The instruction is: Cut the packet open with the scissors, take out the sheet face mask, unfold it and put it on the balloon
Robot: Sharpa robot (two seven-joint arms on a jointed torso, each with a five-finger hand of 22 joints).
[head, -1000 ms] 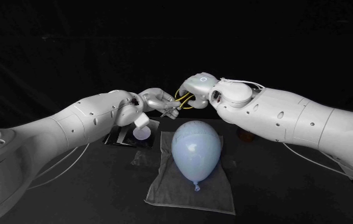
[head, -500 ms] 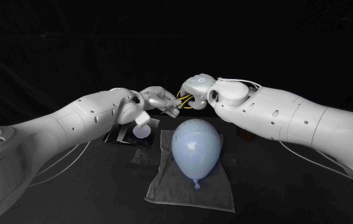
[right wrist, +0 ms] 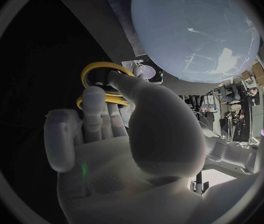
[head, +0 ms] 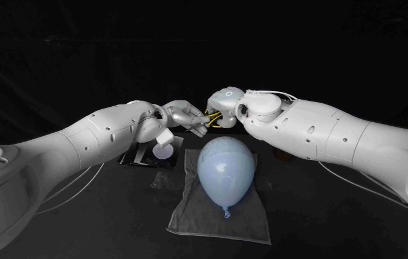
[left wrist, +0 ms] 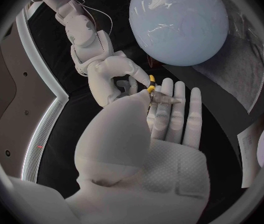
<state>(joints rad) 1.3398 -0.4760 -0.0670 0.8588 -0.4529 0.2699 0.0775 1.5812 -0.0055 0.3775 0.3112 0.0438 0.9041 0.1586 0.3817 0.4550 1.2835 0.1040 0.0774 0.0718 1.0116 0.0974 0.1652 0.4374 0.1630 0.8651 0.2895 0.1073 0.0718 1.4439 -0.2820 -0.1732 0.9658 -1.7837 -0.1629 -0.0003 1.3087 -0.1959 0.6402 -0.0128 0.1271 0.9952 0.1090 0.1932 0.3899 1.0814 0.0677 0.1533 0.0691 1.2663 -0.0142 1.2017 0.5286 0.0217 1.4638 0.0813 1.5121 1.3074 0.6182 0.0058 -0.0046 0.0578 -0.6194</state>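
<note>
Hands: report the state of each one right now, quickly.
Left hand: pinches the scissors near the blades, thumb against fingers.
Right hand: holds the same scissors, fingers through the yellow handles.

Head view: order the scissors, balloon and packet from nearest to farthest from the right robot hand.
1. Scissors, held in the right robot hand.
2. Balloon, on the towel, toward the robot.
3. Packet, off to the robot's left.

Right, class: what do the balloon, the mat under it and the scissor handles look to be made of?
Balloon: pale blue latex or rubber, glossy, judging by the sharp highlights and knotted neck.
Mat: grey cloth, matt and slightly rumpled, with no shine.
Scissor handles: smooth yellow loops, probably plastic.
</note>
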